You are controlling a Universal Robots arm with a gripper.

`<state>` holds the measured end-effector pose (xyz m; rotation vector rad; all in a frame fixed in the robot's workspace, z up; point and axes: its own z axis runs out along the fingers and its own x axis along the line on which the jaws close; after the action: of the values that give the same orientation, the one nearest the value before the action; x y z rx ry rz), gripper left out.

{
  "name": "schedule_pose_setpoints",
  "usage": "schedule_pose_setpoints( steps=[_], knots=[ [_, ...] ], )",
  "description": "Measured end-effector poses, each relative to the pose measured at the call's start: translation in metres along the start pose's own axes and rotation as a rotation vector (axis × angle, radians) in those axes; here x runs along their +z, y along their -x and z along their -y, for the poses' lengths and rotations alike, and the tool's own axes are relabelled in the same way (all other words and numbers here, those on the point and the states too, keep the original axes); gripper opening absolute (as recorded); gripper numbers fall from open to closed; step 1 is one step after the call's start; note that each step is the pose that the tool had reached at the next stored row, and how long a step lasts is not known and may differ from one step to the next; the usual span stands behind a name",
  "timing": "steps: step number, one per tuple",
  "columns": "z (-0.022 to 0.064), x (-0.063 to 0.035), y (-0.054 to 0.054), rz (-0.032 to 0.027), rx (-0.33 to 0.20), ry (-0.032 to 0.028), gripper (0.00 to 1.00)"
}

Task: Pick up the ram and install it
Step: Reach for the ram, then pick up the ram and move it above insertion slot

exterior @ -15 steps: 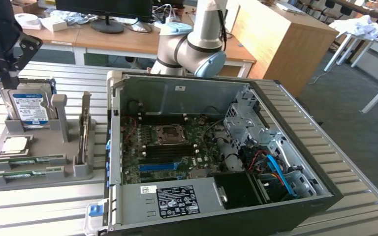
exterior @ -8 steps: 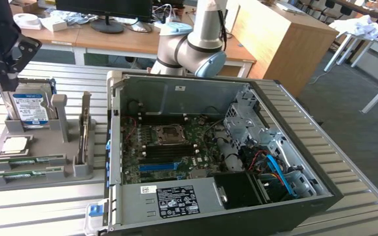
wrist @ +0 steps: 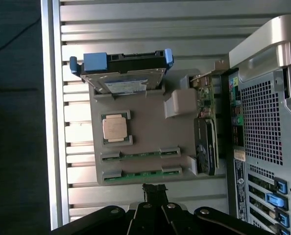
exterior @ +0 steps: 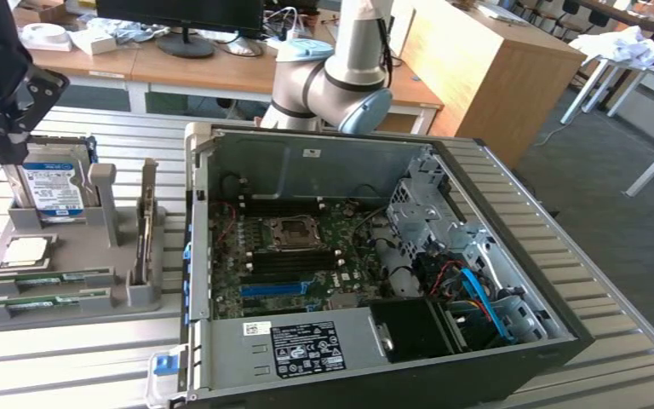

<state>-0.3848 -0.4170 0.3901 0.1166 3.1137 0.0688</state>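
Observation:
Two ram sticks, thin and green, lie side by side in slots of the grey parts tray [exterior: 65, 319]: one ram stick [exterior: 48, 277] [wrist: 140, 155] and a second ram stick [exterior: 41, 301] [wrist: 140, 172] beside it. My gripper [exterior: 7, 153] [wrist: 154, 188] hangs above the tray at the exterior view's far left, in front of the blue-labelled hard drive [exterior: 52, 187]. Its fingers are shut with nothing between them. In the wrist view the tips sit just off the tray's edge, nearest the second stick.
On the tray also stand the hard drive [wrist: 123, 73], a square silver processor [exterior: 26, 250] [wrist: 115, 128] and an upright expansion card [exterior: 146, 226] [wrist: 204, 142]. The open computer case [exterior: 509, 213] [wrist: 263, 122] lies beside it, motherboard [exterior: 293, 256] exposed. The slatted table [exterior: 622, 341] carries both.

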Motion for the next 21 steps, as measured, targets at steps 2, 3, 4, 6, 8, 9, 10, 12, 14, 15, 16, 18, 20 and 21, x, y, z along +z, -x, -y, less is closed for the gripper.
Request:
schedule_pose_setpoints(
  steps=[2, 3, 4, 6, 8, 9, 10, 12, 14, 15, 16, 18, 20, 21],
  knots=[
    [0.003, -0.0001, 0.0002, 0.0, 0.0, 0.0, 0.1],
    [0.0046, -0.0002, 0.0004, -0.0001, 0.0, 0.0, 0.1],
    [0.0062, -0.0003, 0.0005, 0.0, 0.0, 0.0, 0.1],
    [0.0093, -0.0004, 0.0007, -0.0001, 0.0, -0.0001, 0.1],
    [0.0101, -0.0004, 0.0008, 0.0, 0.0, 0.0, 0.1],
    [0.0101, -0.0005, 0.0008, 0.0, 0.0, 0.0, 0.1],
    [0.0101, -0.0004, 0.0008, 0.0, 0.0, 0.0, 0.1],
    [0.0101, -0.0005, 0.0008, 0.0, 0.0, 0.0, 0.1],
    [0.0101, -0.0005, 0.0008, 0.0, 0.0, 0.0, 0.1],
    [0.0101, -0.0004, 0.0008, 0.0, 0.0, 0.0, 0.1],
    [0.0101, -0.0005, 0.0008, 0.0, 0.0, 0.0, 0.1],
    [0.0101, -0.0005, 0.0008, 0.0, 0.0, 0.0, 0.1],
    [0.0101, -0.0004, 0.0008, 0.0, 0.0, 0.0, 0.1],
    [0.0101, -0.0004, 0.0008, 0.0, 0.0, 0.0, 0.1]
  ],
)
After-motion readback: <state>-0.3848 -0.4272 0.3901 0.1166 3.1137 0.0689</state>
